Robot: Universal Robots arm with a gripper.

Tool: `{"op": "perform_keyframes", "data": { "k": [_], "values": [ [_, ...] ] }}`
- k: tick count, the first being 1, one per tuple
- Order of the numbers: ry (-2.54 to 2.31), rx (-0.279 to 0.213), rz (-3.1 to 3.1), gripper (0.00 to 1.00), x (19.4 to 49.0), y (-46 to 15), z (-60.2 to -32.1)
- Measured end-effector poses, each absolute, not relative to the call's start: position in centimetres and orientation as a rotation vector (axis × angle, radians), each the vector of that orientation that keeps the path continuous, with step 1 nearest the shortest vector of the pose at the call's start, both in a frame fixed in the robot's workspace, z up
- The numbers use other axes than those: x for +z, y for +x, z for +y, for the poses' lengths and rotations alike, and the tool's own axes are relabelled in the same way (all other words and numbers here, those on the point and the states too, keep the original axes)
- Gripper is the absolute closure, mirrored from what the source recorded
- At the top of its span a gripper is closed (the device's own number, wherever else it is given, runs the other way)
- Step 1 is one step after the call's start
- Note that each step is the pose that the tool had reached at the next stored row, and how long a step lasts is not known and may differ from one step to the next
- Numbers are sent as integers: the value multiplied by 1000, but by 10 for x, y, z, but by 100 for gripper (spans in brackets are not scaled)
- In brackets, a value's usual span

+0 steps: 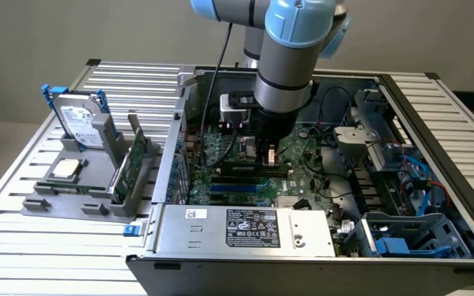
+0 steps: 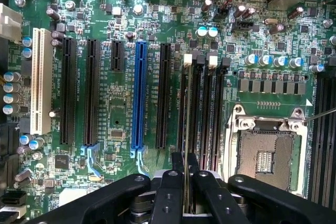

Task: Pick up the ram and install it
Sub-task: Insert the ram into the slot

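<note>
In the wrist view the ram (image 2: pixel 185 129) is seen edge-on as a thin strip between my fingers (image 2: pixel 176 182). My gripper (image 2: pixel 185 192) is shut on it. The stick hangs straight above the black memory slots (image 2: pixel 205 108), in line with the slot that has a white latch (image 2: pixel 187 59). Whether its lower edge touches the slot cannot be told. In the exterior view my gripper (image 1: pixel 269 161) reaches down into the open computer case (image 1: pixel 245 231), low over the motherboard (image 1: pixel 299 179) near its middle.
Beside the slots lie the open CPU socket (image 2: pixel 265 153) and a blue expansion slot (image 2: pixel 139 95). Outside the case, at the exterior view's left, a grey rack (image 1: pixel 72 185) holds a hard drive (image 1: pixel 79 117) and a green card on edge (image 1: pixel 134 163). Cables and a drive cage (image 1: pixel 410 179) are at the right.
</note>
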State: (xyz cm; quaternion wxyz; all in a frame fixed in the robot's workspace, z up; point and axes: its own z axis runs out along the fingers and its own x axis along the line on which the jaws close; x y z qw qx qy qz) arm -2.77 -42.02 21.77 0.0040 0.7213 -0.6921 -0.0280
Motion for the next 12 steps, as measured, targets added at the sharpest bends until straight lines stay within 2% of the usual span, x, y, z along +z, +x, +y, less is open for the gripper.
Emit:
{"op": "perform_keyframes", "data": {
  "k": [9, 10, 12],
  "values": [
    [2262, -90, -2164, 86, 215, -28, -420],
    [2262, -90, -2164, 85, 215, -28, -420],
    [2262, -91, -2164, 72, 215, -27, -419]
  ]
}}
